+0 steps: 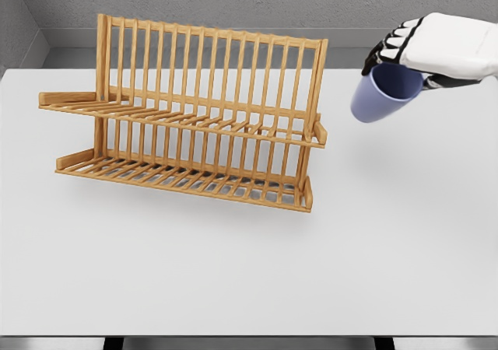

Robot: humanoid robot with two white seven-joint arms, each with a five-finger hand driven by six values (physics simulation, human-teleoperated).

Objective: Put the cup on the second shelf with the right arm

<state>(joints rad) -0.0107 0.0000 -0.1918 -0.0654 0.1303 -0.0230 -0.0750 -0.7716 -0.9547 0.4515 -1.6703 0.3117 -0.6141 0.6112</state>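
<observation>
White tabletop [233,272] fills most of the head view, backed by a grey wall along the top and left. Set on the left half of the table is a wooden dish rack [194,124] with 2 slatted shelves and a tall back of upright bars; it is turned slightly, so that its right end lies nearer the camera. The upper shelf [187,119] and the lower shelf [187,177] are both seen bare.

At the upper right, the right hand [405,50] is seen entering from the picture's right edge, white-shelled with black-jointed fingers [391,45]. The fingers are curled closed around a pale blue cup [380,93], which is gripped at its upper part. The cup is held in the air, tilted, with its open mouth turned toward the upper right and toward the camera. It is kept apart from the rack, just off the rack's right end and roughly level with the upper shelf. A soft shadow is cast on the table below the cup.
</observation>
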